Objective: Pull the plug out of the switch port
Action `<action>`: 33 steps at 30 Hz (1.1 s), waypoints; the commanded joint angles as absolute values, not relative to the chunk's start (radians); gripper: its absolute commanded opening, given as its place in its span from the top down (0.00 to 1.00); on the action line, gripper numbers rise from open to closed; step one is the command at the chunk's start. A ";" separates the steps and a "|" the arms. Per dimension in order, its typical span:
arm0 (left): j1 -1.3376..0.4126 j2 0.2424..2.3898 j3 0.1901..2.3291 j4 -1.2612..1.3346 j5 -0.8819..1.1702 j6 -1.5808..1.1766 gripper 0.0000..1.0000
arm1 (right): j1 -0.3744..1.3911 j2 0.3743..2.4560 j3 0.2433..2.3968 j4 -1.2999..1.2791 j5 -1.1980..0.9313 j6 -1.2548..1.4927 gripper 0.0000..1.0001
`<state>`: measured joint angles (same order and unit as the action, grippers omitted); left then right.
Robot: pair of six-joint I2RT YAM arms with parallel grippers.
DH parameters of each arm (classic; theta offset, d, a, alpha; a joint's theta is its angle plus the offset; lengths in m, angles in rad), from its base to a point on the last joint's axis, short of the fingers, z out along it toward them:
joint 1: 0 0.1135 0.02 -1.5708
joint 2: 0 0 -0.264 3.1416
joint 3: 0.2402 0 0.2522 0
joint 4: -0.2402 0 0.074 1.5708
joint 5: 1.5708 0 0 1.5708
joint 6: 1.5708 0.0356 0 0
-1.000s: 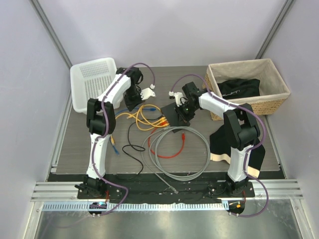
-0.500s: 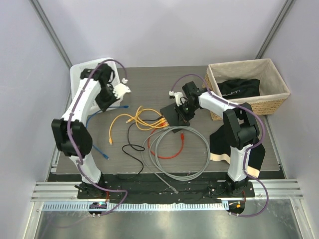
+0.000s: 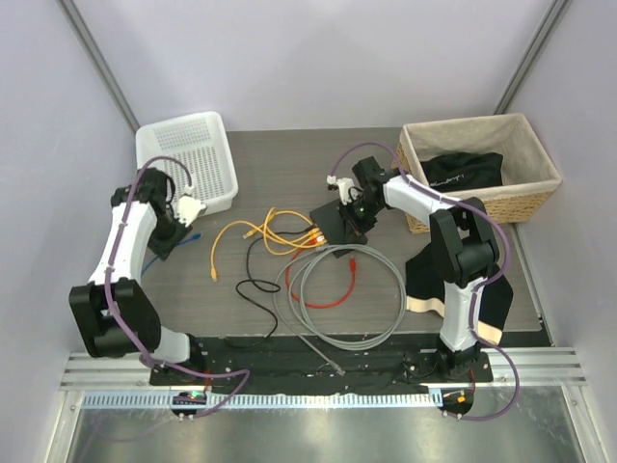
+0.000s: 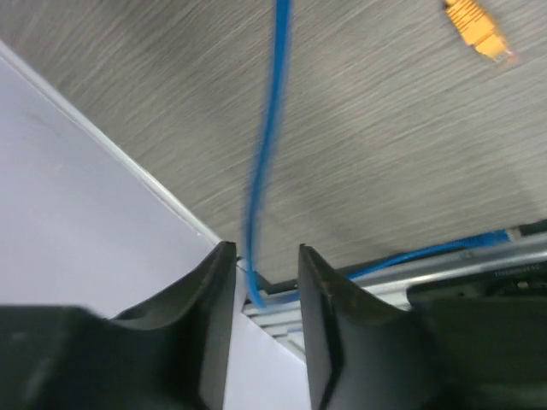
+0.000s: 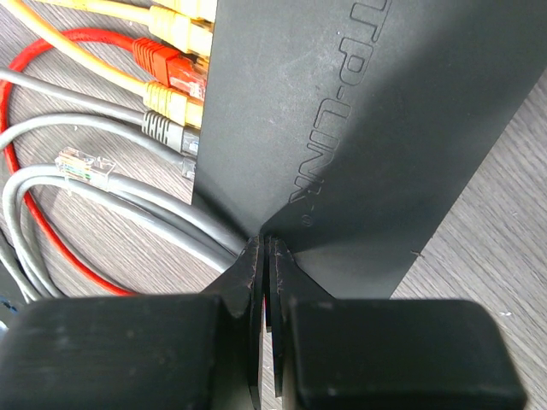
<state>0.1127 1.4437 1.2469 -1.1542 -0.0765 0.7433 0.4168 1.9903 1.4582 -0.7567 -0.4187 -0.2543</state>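
The switch [image 3: 331,224] is a flat black box in the middle of the table [image 3: 280,164]. The right fingers [image 5: 266,260] are squeezed together with nothing between them. Their tips press on the edge of the switch, at 6 o'clock in the right wrist view.

On the 9 o'clock side of the switch in that view, plugs sit in their holes. There is a red plug [image 5: 167,64], a yellow plug [image 5: 167,101] just under it, and a grey plug [image 5: 167,128] under that. More yellow ones sit above the red one. A clear plug [image 5: 84,162] lies loose on the table near them.

The left fingers [image 3: 190,205] are well apart from the switch, at the 9 o'clock edge of the table, just beside the white basket [image 3: 188,154]. They are open a little, with a small gap. A blue cable [image 4: 269,128] runs down to that gap. It is blurry, so I cannot tell if it touches the fingers. An orange plug [image 4: 479,30] lies loose at 1 o'clock in the left wrist view.

Yellow cables [image 3: 265,231], a red cable [image 3: 323,303], a grey cable [image 3: 339,340] and a black cable [image 3: 253,289] lie on the table from 6 to 9 o'clock of the switch. A wicker basket [image 3: 501,204] sits in the 2 o'clock corner with a black cloth [image 3: 463,169] inside. A black-and-cream cloth [image 3: 421,280] lies by the right arm at 4 o'clock.
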 commanded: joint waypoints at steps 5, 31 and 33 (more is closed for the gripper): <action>0.094 1.371 1.375 -1.070 0.168 0.704 0.40 | 0.422 2.045 1.453 -0.793 -0.370 -0.253 0.93; -0.362 2.176 1.888 -0.758 0.759 -0.034 0.36 | 0.307 1.822 1.422 -0.568 -0.468 -0.131 0.91; -0.364 2.212 1.919 -0.770 0.752 -0.026 0.36 | 0.310 1.848 1.430 -0.545 -0.486 -0.111 0.91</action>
<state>-0.3607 2.1735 1.8118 -0.8154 0.7086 0.0116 0.3012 1.7962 1.4406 -0.6155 -0.4305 -0.1692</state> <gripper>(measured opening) 0.640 0.095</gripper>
